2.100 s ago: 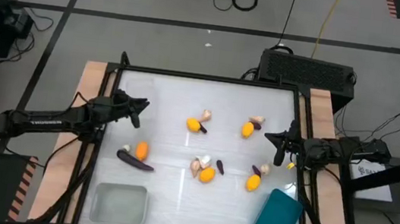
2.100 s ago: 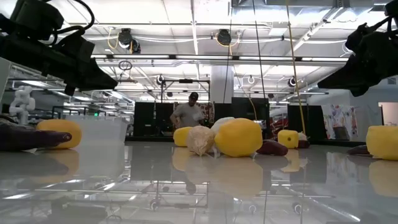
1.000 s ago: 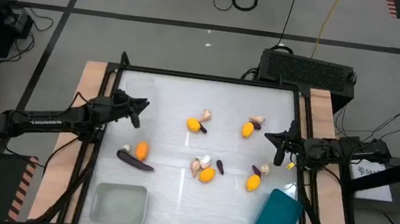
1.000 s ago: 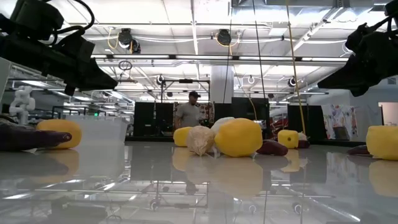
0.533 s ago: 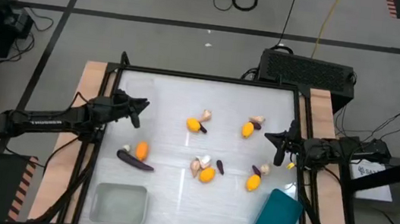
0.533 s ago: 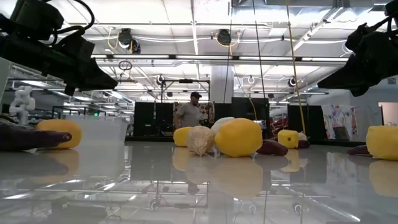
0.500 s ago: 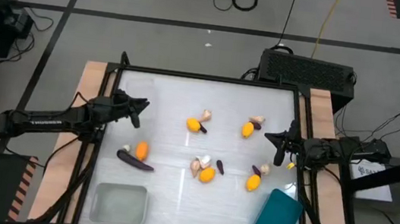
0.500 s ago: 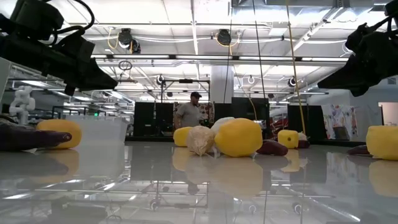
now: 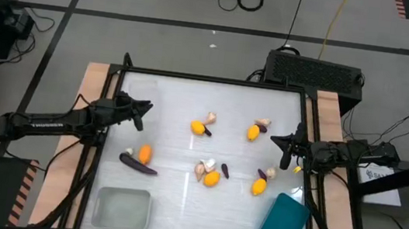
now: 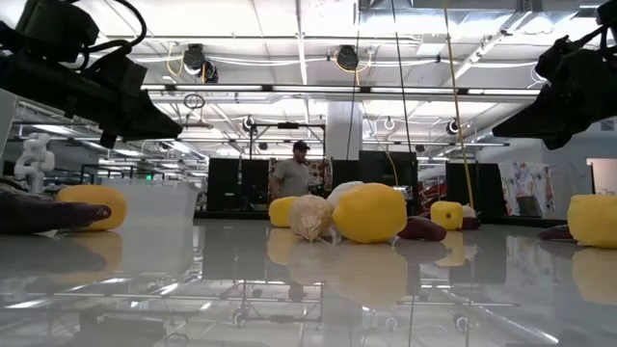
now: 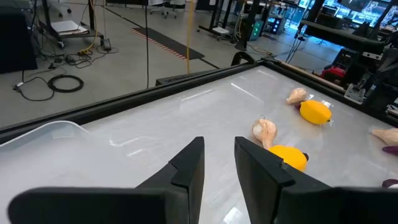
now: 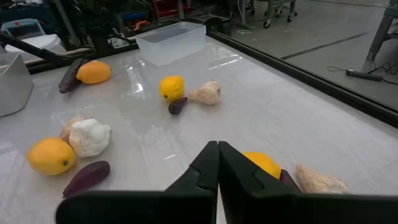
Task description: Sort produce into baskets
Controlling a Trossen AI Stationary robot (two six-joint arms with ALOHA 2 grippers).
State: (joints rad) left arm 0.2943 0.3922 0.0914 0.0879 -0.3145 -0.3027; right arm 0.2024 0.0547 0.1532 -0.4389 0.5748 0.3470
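Observation:
Orange-yellow fruits (image 9: 201, 128), pale bulbs (image 9: 210, 118) and small purple eggplants (image 9: 224, 170) lie scattered on the white table; a long eggplant (image 9: 138, 165) lies at the near left. My left gripper (image 9: 141, 112) hovers over the table's left part, slightly open and empty (image 11: 217, 163). My right gripper (image 9: 286, 152) hovers at the right edge, shut and empty (image 12: 217, 165). The teal tray (image 9: 285, 222) sits at the near right and the greyish tray (image 9: 123, 208) at the near left.
A raised dark frame (image 9: 216, 80) runs round the table. Bare table shows along the far side (image 9: 214, 100). A fruit (image 12: 261, 163) and a bulb (image 12: 317, 180) lie just ahead of my right gripper. A person (image 10: 289, 178) stands in the room far behind the table.

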